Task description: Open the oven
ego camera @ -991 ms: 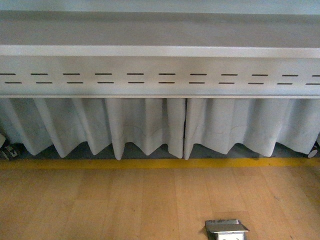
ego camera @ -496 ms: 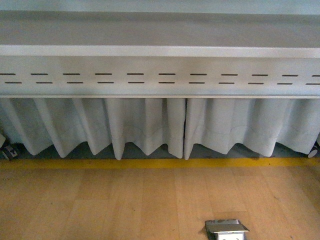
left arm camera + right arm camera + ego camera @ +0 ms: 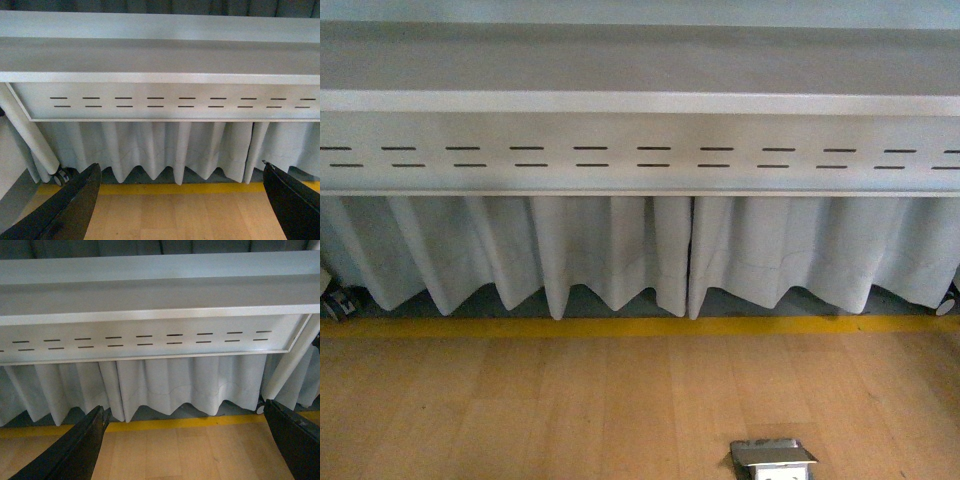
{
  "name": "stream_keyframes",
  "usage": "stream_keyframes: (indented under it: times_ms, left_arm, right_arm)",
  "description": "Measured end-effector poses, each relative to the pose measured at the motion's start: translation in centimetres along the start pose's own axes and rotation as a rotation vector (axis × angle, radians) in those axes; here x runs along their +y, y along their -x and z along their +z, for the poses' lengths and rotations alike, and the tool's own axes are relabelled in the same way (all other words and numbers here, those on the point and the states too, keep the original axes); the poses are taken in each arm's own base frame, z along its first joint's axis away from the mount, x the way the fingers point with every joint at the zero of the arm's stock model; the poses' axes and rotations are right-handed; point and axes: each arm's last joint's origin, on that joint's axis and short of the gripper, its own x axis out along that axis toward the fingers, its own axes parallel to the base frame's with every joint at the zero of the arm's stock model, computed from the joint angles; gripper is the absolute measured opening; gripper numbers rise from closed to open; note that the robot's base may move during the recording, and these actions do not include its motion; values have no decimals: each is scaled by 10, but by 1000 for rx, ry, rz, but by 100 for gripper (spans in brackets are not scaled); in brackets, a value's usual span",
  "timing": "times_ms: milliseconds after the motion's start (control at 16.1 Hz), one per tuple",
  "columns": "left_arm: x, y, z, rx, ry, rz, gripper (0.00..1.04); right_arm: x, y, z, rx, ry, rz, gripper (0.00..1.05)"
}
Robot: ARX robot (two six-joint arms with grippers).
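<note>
The oven is out of view in every frame. My left gripper [image 3: 182,200] is open and empty, its two black fingers [image 3: 65,210] spread wide over a bare wooden floor. My right gripper [image 3: 185,440] is likewise open and empty, with its black fingers [image 3: 75,452] wide apart over the same floor. Neither arm shows in the front view.
A long grey table edge with rows of slots [image 3: 640,150] runs across the front view, with a white pleated skirt [image 3: 610,250] hanging below. A yellow floor line [image 3: 640,326] lies under it. A metal floor box [image 3: 772,458] sits in the wooden floor. Grey legs on casters [image 3: 30,135] [image 3: 287,365] stand at the sides.
</note>
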Motion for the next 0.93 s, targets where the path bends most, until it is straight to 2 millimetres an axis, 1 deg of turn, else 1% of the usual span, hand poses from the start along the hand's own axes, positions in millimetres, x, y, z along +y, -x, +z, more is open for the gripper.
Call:
stream_keyframes:
  times_ms: [929]
  left_arm:
    - [0, 0, 0, 0, 0, 0, 98]
  right_arm:
    - [0, 0, 0, 0, 0, 0, 98]
